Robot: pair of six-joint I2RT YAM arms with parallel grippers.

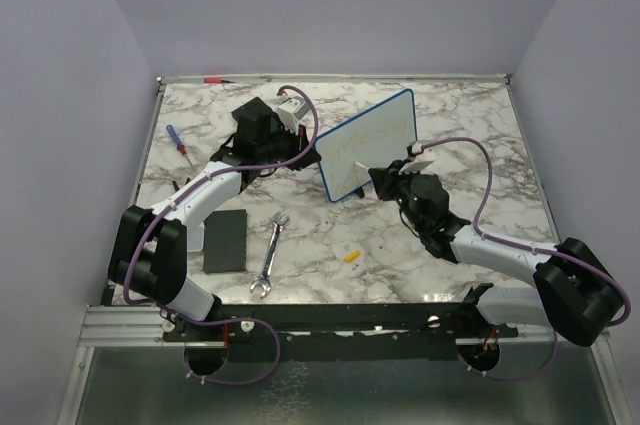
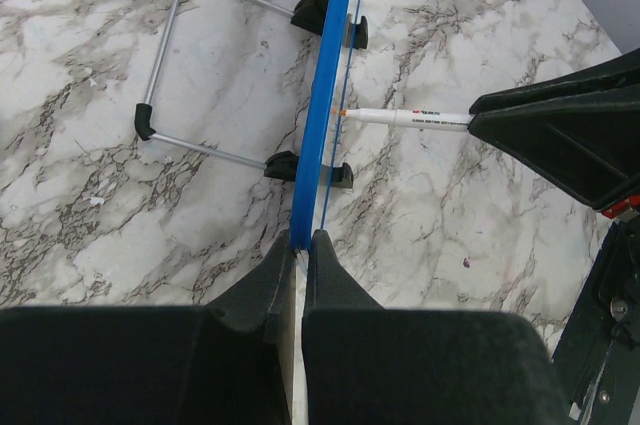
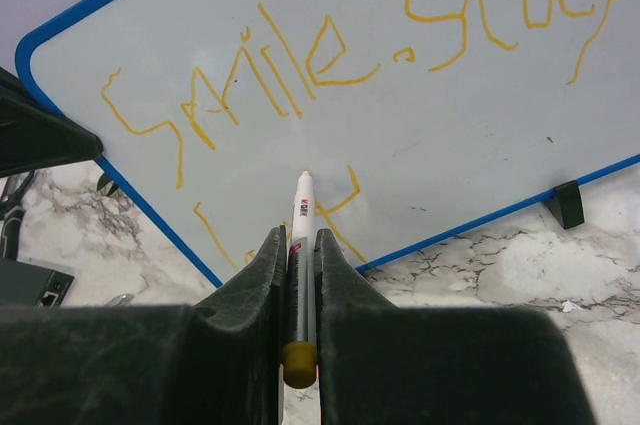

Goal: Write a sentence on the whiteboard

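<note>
On the marble table (image 1: 480,245), top view, the whiteboard (image 1: 365,140) stands upright at about 1 o'clock from table centre. It rests on black feet and a wire stand (image 2: 165,75), with its blue frame tilted up toward the far right. The left arm reaches in from 8 o'clock. The left gripper (image 2: 300,245) has both fingers pinched together on the board's blue side edge (image 2: 325,95). The right arm comes in from 4 o'clock. The right gripper (image 3: 298,245) is clamped on a white marker (image 3: 300,210) that points at the board's face (image 3: 420,125). The marker tip sits right at the surface in the lower middle; in the left wrist view the marker (image 2: 410,118) tip meets the board.

The sentence (image 3: 300,55) is in yellow-orange ink and reads "Smile. Stay" across the top, with a few strokes of a second line below, around the tip.

Other items, from table centre:
- A flat black pad (image 1: 224,241) at 8 o'clock.
- A silver wrench (image 1: 270,255) at 7 o'clock, just beside the pad but apart from it.
- A blue-handled screwdriver (image 1: 177,139) at 10 o'clock, near the left edge.
- A small yellow cap (image 1: 352,255) at 6 o'clock.
</note>
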